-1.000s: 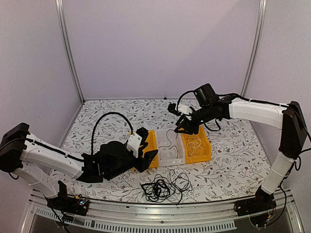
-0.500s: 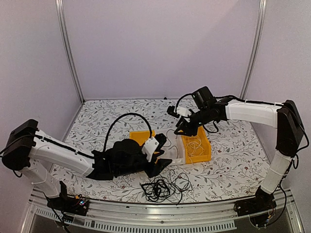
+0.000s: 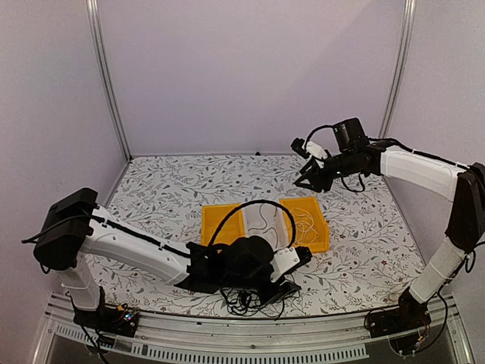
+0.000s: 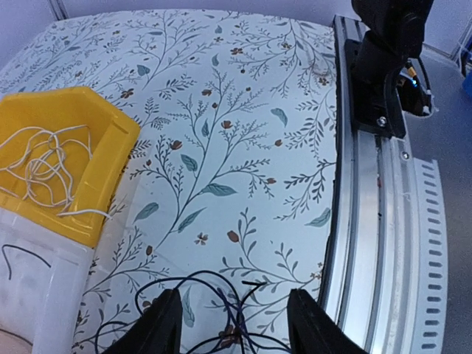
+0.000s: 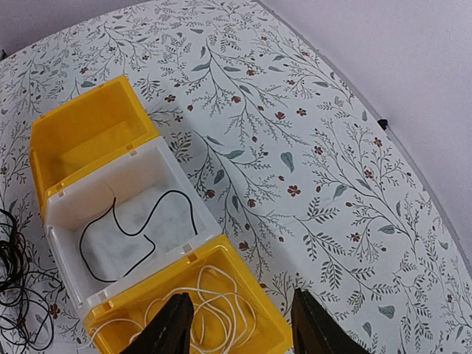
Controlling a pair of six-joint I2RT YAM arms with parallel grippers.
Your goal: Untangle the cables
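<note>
**Left gripper.** The left gripper (image 3: 295, 271) sits low at the near edge of the table (image 3: 167, 189), pointing toward the right arm's base (image 4: 383, 74). Its fingers (image 4: 164, 324) stand apart. In the left wrist view, strands of the black cable tangle (image 4: 214, 313) run across the gap between the fingers. Whether either finger touches a strand cannot be told.

**Black cable tangle.** In the top view the black cable tangle (image 3: 242, 300) lies loose on the table, just in front of the row of bins and close to the aluminium rail (image 4: 376, 221). It is partly hidden under the left forearm.

**Right gripper.** The right gripper (image 3: 303, 179) hangs above the far right part of the table, beyond the bins and well apart from the tangle. Its fingers (image 5: 171, 324) are spread, and the right wrist view looks down between them at the bins.

**Bins.**
- The three bins stand side by side, touching.
- The left yellow bin (image 5: 88, 136) shows only its floor.
- The clear bin (image 5: 173, 188) in the middle holds a single black cable (image 5: 144, 221).
- The right yellow bin (image 5: 251, 295) holds a loose white cable (image 5: 214, 306), also seen in the left wrist view (image 4: 40, 162).
</note>
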